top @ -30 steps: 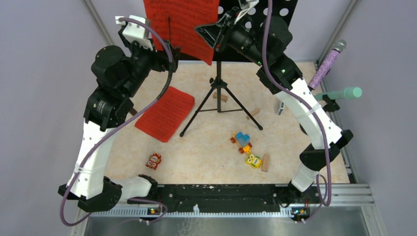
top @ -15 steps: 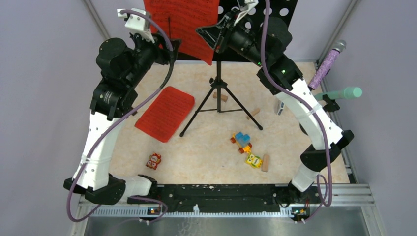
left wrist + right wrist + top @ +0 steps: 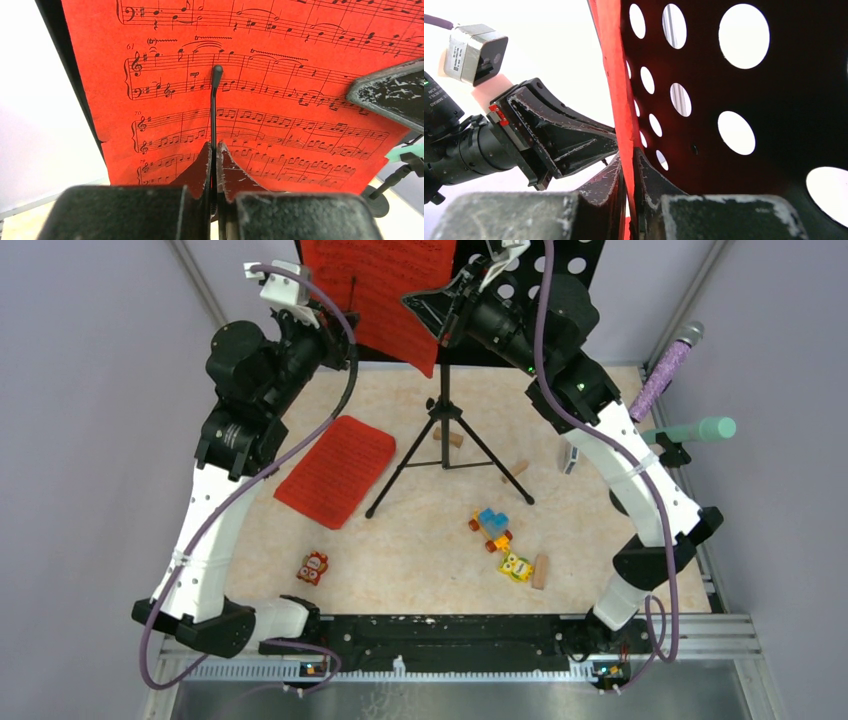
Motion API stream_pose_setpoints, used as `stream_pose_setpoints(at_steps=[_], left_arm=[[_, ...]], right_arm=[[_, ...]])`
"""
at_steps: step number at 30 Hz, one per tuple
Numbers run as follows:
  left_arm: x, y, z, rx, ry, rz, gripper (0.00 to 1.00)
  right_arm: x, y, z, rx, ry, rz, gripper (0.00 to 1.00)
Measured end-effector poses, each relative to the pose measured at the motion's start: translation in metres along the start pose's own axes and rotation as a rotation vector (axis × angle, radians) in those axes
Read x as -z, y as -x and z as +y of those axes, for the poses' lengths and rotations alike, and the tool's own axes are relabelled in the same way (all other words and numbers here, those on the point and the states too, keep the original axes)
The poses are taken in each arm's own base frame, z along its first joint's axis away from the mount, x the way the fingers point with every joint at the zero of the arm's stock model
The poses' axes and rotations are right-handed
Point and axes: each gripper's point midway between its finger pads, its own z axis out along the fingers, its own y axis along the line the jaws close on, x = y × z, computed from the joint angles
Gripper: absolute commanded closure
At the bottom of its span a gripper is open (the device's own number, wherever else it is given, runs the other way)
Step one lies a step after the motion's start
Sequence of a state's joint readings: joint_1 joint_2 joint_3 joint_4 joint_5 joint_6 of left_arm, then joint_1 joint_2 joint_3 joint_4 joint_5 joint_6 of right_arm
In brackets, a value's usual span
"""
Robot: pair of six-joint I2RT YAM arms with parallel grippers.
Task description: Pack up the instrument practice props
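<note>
The black perforated music rack [image 3: 565, 260] stands on tripod legs [image 3: 445, 430] at the back of the table. A red sheet-music page [image 3: 385, 290] leans on its front. My left gripper [image 3: 215, 146] is shut on the rack's thin black page-holder wire [image 3: 214, 100], which crosses the red page [image 3: 280, 65]. My right gripper [image 3: 628, 159] is shut on the side edge of the page [image 3: 616, 75], just in front of the rack [image 3: 704, 80]. Another red page lies on the table. The purple microphone [image 3: 665, 370] and the mint-green microphone [image 3: 700, 430] sit in holders at the right edge.
Small toy figures [image 3: 313, 567] and coloured bricks [image 3: 492, 528] lie near the front of the table. Little wooden blocks [image 3: 541, 570] are scattered near the tripod. Grey walls close in on both sides. A black round-based holder [image 3: 375, 194] shows low in the left wrist view.
My left gripper has gone from wide open to shut on the page-holder wire, and its arm has moved slightly toward the rack. The right gripper has stayed at the page's edge.
</note>
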State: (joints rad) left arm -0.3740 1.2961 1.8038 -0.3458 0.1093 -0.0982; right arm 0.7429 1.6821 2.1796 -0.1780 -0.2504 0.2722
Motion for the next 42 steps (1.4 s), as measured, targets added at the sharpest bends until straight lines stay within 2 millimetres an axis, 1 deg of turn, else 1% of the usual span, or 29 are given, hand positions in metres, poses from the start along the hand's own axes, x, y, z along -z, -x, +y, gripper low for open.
stream_pose_setpoints(at_steps=[2,4,10,14,17,20,23,29,30,31,33,35,37,39,40,42], left_arm=[[0.002,0.001,-0.001,-0.001,-0.006,-0.011,1.00],[0.004,0.001,-0.002,-0.002,-0.013,-0.020,1.00],[0.007,0.000,-0.005,-0.010,-0.030,-0.052,1.00],[0.014,0.000,-0.007,-0.017,-0.043,-0.094,1.00],[0.020,0.004,-0.010,-0.023,-0.054,-0.125,1.00],[0.026,0.006,-0.013,-0.026,-0.067,-0.145,1.00],[0.028,0.008,-0.014,-0.028,-0.075,-0.158,1.00],[0.027,0.006,-0.013,-0.029,-0.072,-0.159,1.00],[0.027,0.006,-0.013,-0.029,-0.069,-0.160,0.93],[0.027,0.005,-0.012,-0.029,-0.067,-0.160,0.84],[0.026,0.005,-0.011,-0.036,-0.063,-0.165,0.77],[0.027,0.004,-0.009,-0.038,-0.053,-0.162,0.66],[0.028,0.003,-0.007,-0.042,-0.043,-0.158,0.58],[0.029,0.003,-0.007,-0.044,-0.040,-0.157,0.49],[0.030,0.004,-0.007,-0.043,-0.039,-0.157,0.43],[0.030,0.003,-0.007,-0.044,-0.038,-0.156,0.26]], right_arm=[[0.000,0.000,0.000,0.001,-0.002,0.002,0.95],[0.000,0.000,-0.001,0.001,-0.003,0.002,1.00],[0.000,0.000,-0.001,0.002,-0.006,0.000,1.00],[0.000,0.002,-0.001,0.015,-0.006,-0.010,1.00],[0.005,0.005,-0.002,0.034,-0.015,-0.015,1.00],[0.012,0.014,-0.001,0.061,-0.027,-0.030,1.00],[0.025,0.024,-0.001,0.095,-0.052,-0.048,1.00],[0.062,0.051,0.007,0.155,-0.082,-0.092,1.00],[0.069,0.055,0.009,0.163,-0.081,-0.099,1.00],[0.075,0.057,0.011,0.167,-0.081,-0.101,1.00],[0.091,0.057,0.018,0.176,-0.066,-0.098,1.00],[0.105,0.049,0.026,0.179,-0.033,-0.072,1.00],[0.117,0.036,0.036,0.176,0.018,-0.030,1.00],[0.129,0.014,0.048,0.164,0.093,0.031,1.00],[0.136,-0.001,0.055,0.152,0.135,0.067,1.00],[0.149,-0.031,0.063,0.122,0.205,0.136,1.00]])
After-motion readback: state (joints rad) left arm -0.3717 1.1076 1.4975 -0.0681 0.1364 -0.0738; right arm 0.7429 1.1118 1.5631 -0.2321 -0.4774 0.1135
